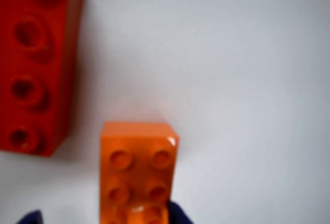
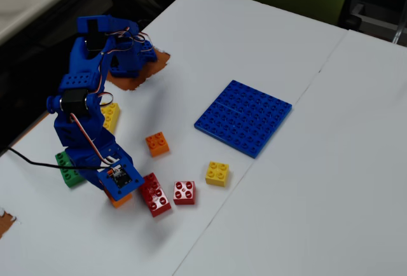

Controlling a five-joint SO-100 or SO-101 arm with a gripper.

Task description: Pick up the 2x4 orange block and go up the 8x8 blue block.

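in the wrist view the 2x4 orange block (image 1: 138,170) fills the lower middle of the picture, lying flat on the white bench (image 1: 247,79) with its studs up. two dark blue tips of the claw (image 1: 103,219) show at the bottom edge, one at the block's near right corner and one further off to the left. the right tip looks to be touching the block or just beside it; the left one stands apart from it. so the claw reads as spread around the near end of the block rather than pinching it, though so little of the tips shows that this is a judgement. ahead of the claw and to the left lies a long red brick (image 1: 38,64), near the orange block but not touching it.

in the fixed view the blue arm bends down to the bench and the claw (image 2: 119,196) sits low over the orange block (image 2: 121,200), of which only a sliver peeps out beneath the wrist. the long red brick (image 2: 155,194) lies just beside the claw, with a small red brick (image 2: 184,192) and a small yellow brick (image 2: 217,173) further on. a small orange brick (image 2: 156,144) lies a little beyond, and a green brick (image 2: 68,168) behind the arm. the 8x8 blue block (image 2: 243,117) lies well apart from the claw, across the bench, its studs bare.

as for progress, the reach looks done and the grasp is in hand: the block rests on the bench, not yet lifted. closing, lifting, carrying it over and setting it on the blue block are all left.
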